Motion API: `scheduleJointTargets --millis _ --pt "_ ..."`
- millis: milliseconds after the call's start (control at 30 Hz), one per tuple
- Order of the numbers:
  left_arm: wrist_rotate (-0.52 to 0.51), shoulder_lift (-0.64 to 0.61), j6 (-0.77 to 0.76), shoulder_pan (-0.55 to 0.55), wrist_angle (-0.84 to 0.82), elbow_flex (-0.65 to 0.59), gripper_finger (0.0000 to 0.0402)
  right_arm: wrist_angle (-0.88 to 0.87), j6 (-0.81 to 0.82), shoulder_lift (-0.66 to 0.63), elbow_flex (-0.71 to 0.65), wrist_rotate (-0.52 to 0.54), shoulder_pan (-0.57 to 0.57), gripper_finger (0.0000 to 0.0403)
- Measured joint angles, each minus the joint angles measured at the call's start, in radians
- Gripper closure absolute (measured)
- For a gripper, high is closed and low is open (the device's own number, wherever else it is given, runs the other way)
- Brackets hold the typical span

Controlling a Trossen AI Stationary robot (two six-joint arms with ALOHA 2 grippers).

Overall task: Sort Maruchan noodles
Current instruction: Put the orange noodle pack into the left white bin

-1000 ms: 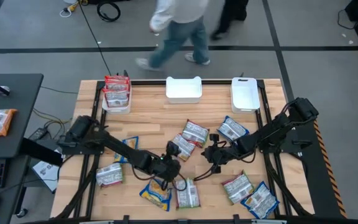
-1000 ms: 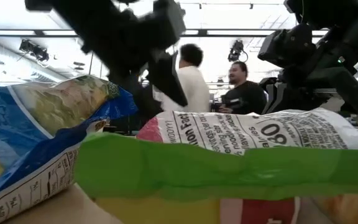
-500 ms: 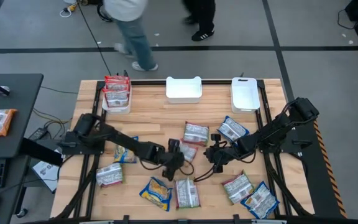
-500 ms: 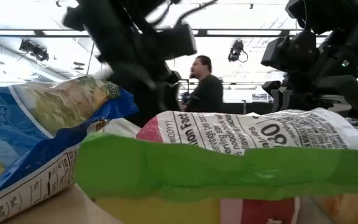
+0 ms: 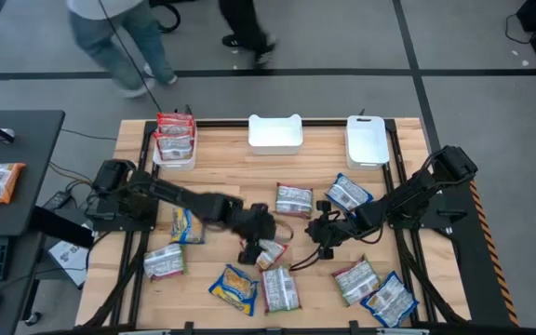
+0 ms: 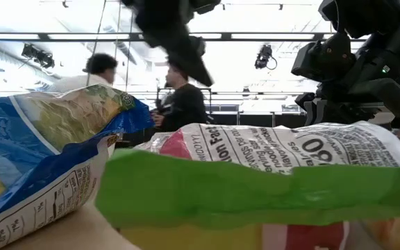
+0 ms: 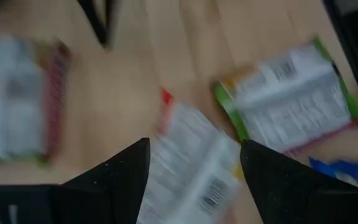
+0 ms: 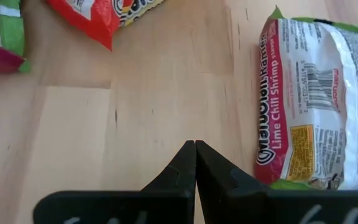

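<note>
Several Maruchan packets lie flat on the wooden table. My left gripper (image 5: 252,242) hangs open above the table's middle. In the left wrist view a red-edged packet (image 7: 194,177) lies between and below my left gripper's (image 7: 194,143) spread fingers; from above, that packet (image 5: 270,253) sits just near-right of them. My right gripper (image 5: 316,233) is shut, low over bare wood, and touches nothing. In its wrist view a Lime Chili Shrimp packet (image 8: 316,106) lies beside my right gripper (image 8: 195,143). Red packets fill the far-left bin (image 5: 175,140). My left gripper is well above the red-edged packet (image 7: 185,155). The fingers do not touch it; the packet appears to lie on the table.
Two more white bins, one (image 5: 275,133) in the middle and one (image 5: 368,140) to the right, stand at the far edge. Other packets lie at the near edge (image 5: 280,288), near right (image 5: 389,300), left (image 5: 164,262) and centre (image 5: 293,198). People walk beyond the far edge.
My left gripper has risen. The red-edged packet has shifted from beside the silvery centre packet toward the near edge. The right arm has stayed still.
</note>
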Motion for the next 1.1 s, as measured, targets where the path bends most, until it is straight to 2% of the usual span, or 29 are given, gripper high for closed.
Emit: scheduleJointTargets --millis 167,300,433,633,867,967,1100 --pt "0.075 0.045 0.101 0.118 -0.028 0.021 0.0153 0.0 0.05 0.0 0.0 -0.046 0.0 0.039" --pt "0.145 0.091 0.151 0.161 -0.016 0.026 0.0164 -0.011 0.096 0.0 0.0 -0.096 0.0 0.0391" --pt "0.223 0.154 0.156 0.151 -0.013 0.026 0.0173 -0.016 0.109 0.0 0.0 -0.098 0.0 0.039" --pt "0.229 0.242 0.14 0.117 -0.006 0.026 0.0175 -0.014 0.107 0.0 0.0 -0.098 -0.014 0.0391" --pt "0.234 0.269 0.145 0.1 0.011 0.029 0.0178 -0.015 0.106 0.0 0.0 -0.098 -0.018 0.0389" --pt "0.228 0.269 0.175 0.1 0.012 0.028 0.0203 -0.016 0.105 0.0 0.0 -0.098 -0.018 0.039" --pt "0.194 0.262 0.207 0.099 0.003 0.027 0.028 -0.021 0.104 0.0 0.0 -0.098 -0.018 0.0391"
